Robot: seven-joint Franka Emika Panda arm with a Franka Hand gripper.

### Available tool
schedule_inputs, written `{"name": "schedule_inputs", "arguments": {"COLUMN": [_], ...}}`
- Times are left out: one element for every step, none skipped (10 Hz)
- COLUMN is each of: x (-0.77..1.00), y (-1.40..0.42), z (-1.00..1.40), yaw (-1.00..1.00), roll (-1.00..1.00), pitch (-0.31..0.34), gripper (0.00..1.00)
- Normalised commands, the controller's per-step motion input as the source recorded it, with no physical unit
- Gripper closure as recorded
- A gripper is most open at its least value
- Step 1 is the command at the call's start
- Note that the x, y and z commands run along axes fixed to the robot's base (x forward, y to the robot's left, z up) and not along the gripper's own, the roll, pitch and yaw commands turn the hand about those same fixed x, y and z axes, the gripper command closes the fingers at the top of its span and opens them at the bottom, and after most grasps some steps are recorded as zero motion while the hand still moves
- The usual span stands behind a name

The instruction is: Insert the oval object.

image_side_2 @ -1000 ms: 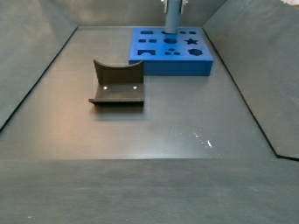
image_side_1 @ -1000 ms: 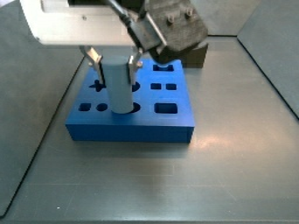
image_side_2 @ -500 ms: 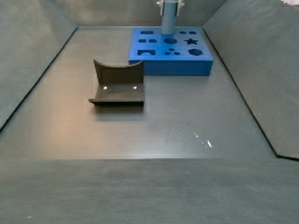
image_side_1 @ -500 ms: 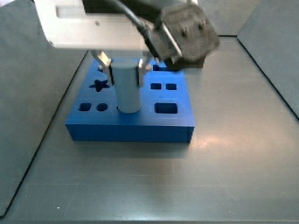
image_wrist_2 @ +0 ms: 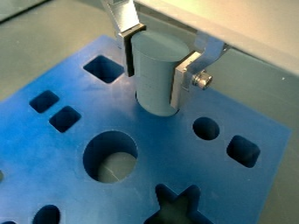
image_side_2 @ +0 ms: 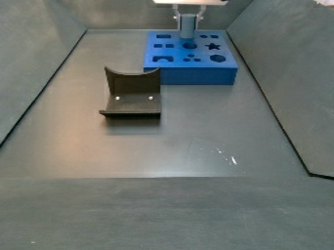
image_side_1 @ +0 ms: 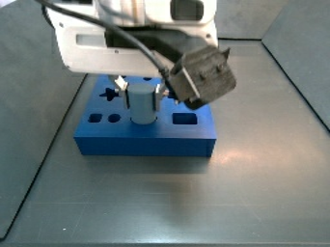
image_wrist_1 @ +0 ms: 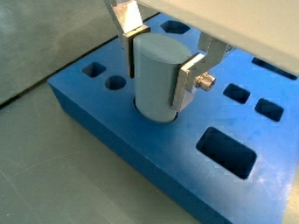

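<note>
The oval object [image_wrist_1: 156,77], a pale grey-blue upright peg, stands with its lower end in a hole of the big blue block [image_wrist_1: 105,131]. It also shows in a wrist view [image_wrist_2: 158,74] and in both side views [image_side_1: 139,104] [image_side_2: 188,32]. My gripper [image_wrist_1: 162,59] is shut on the peg's upper part, with a silver finger [image_wrist_1: 190,74] pressed on each side. In a side view the gripper [image_side_1: 139,92] hangs over the block's [image_side_1: 142,140] near half. The block [image_side_2: 196,70] lies at the far end of the floor.
The blue block has several shaped holes, among them a round one [image_wrist_2: 111,159], a star [image_side_2: 209,45] and a rectangle [image_wrist_1: 228,150]. A brown-olive block with a curved notch [image_side_2: 131,93] stands mid-floor. Grey walls ring the floor.
The gripper has come down with the peg. The peg now stands lower, with its bottom end inside the hole.
</note>
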Motion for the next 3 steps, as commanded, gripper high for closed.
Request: {"name": "schedule_inputs", "arguments": {"x": [-0.01,0.00,0.00], "y": [0.00,0.00,0.00], "z": [-0.19,-0.15,-0.10], "yaw": [0.00,0.00,0.00], "roll": [0.00,-0.04,-0.01], "pitch": [-0.050,-0.084,-0.063], "gripper": [1.00,1.00,1.00]}}
